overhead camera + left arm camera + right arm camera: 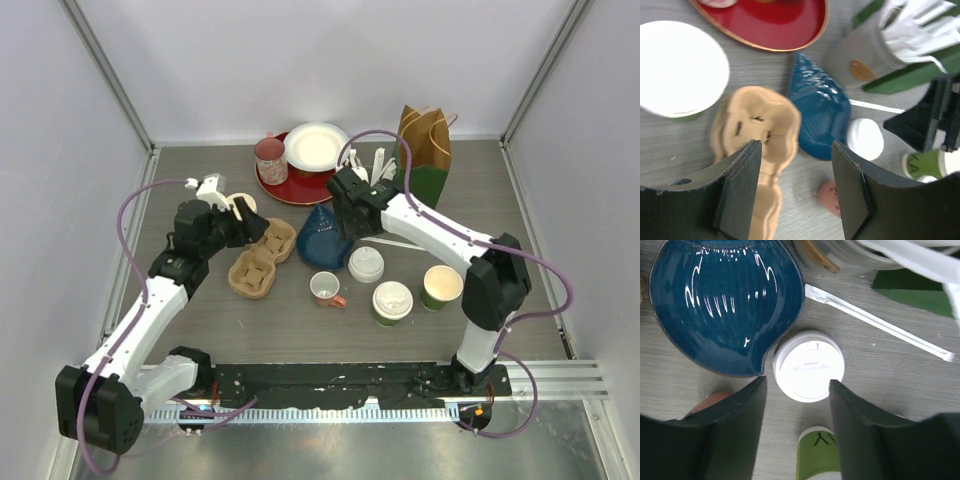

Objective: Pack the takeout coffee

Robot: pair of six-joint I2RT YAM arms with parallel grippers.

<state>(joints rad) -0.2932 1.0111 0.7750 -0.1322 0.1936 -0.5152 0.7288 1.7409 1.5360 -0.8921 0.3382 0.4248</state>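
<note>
The loose white lid [808, 365] lies flat on the table [280, 325] in line with the right jaws' gap, partly open and empty, the open green cup [442, 287] near-right of it; the left jaws, also open and empty, hang over the carrier [757, 130].

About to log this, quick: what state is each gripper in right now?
Left gripper: open, empty, over the carrier.
Right gripper: open, empty, over a white lid.

From high at the near edge, we look down on the whole table [250, 335]. Our wrist views hang close, facing down; both share the blue dish [820, 115] and white lid [807, 365].
</note>
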